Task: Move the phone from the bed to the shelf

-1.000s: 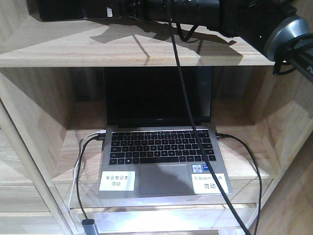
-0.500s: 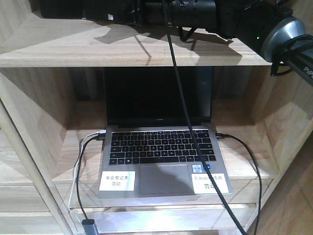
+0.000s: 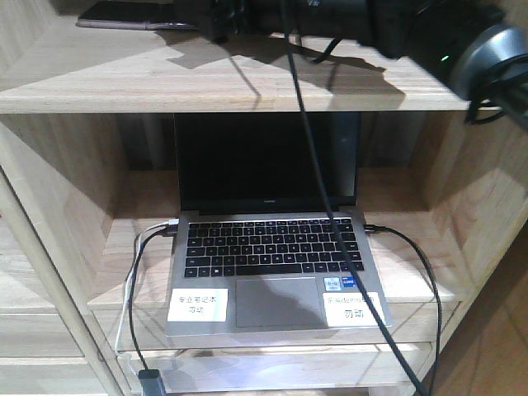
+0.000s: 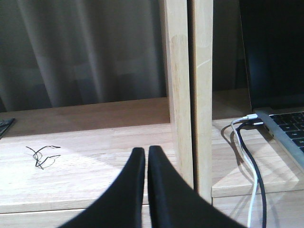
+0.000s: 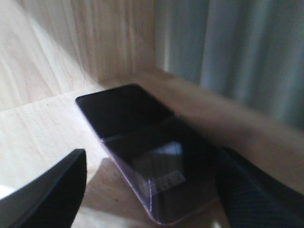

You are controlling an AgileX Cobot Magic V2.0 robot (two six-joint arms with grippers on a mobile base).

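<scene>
The phone (image 5: 142, 147), a glossy black slab with a crease and a white sticker near its near end, lies flat on the top board of the pale wooden shelf (image 5: 38, 133), close to the corner. My right gripper (image 5: 152, 156) is open, one finger on each side of the phone's near end, not touching it. In the front view the phone (image 3: 124, 14) shows at the top left of the upper board (image 3: 206, 87), with the right arm (image 3: 346, 21) reaching in from the right. My left gripper (image 4: 146, 153) is shut on nothing over a lower board. The bed is out of view.
An open grey laptop (image 3: 272, 247) with white labels sits on the middle board, cables (image 3: 412, 272) plugged in on both sides. A wooden upright (image 4: 187, 95) stands just right of the left gripper. A small wire tangle (image 4: 42, 156) lies on that board. A grey curtain hangs behind.
The right gripper has opened at the phone's near end on the top board. The phone now lies partly covered on the board at the left, its near end still between the fingers.
</scene>
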